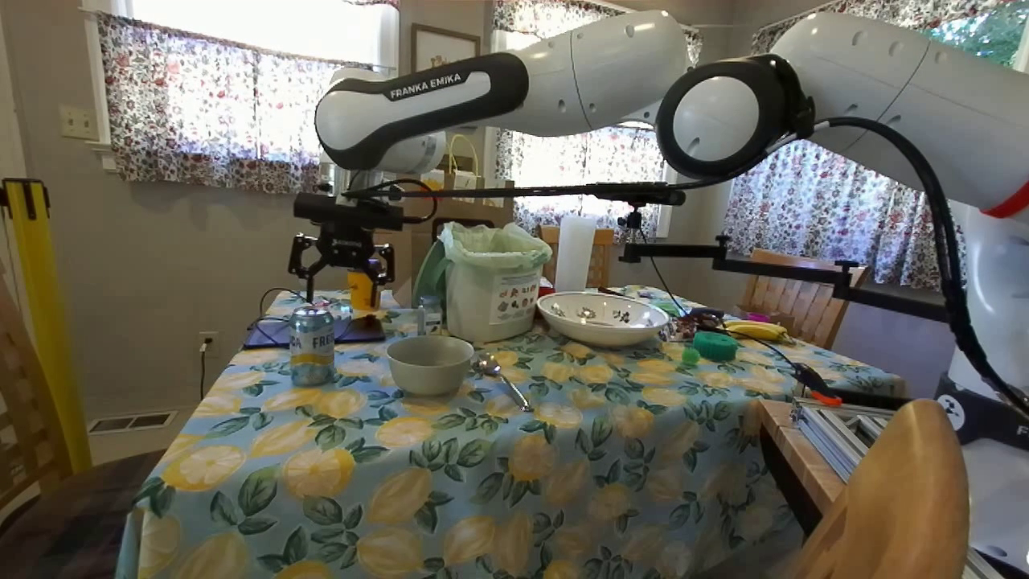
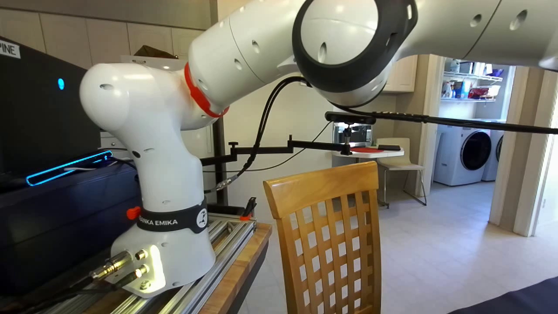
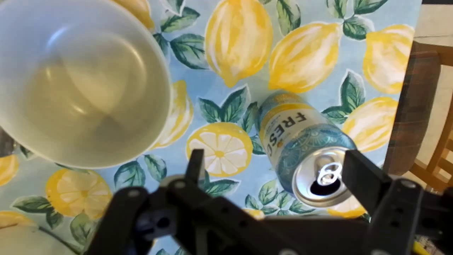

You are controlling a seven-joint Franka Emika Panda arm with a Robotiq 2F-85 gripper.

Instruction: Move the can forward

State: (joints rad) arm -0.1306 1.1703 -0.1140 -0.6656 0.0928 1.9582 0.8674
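The can (image 1: 312, 347) is silver and blue with a pale label. It stands upright on the lemon-print tablecloth in an exterior view. The wrist view shows the can (image 3: 300, 141) from above, its opened top toward the camera. My gripper (image 1: 342, 296) hangs pointing down, its fingertips at about the height of the can's top or just above. In the wrist view the gripper (image 3: 274, 154) has its fingers wide apart with nothing held. The right finger overlaps the edge of the can's top; whether it touches cannot be told. The left finger is over cloth.
A grey bowl (image 1: 430, 366) stands beside the can; it shows in the wrist view too (image 3: 85, 85). A spoon (image 1: 505, 382), a lined bin (image 1: 492, 297) and a patterned bowl (image 1: 603, 322) are farther along. The table edge (image 3: 403, 88) is near the can.
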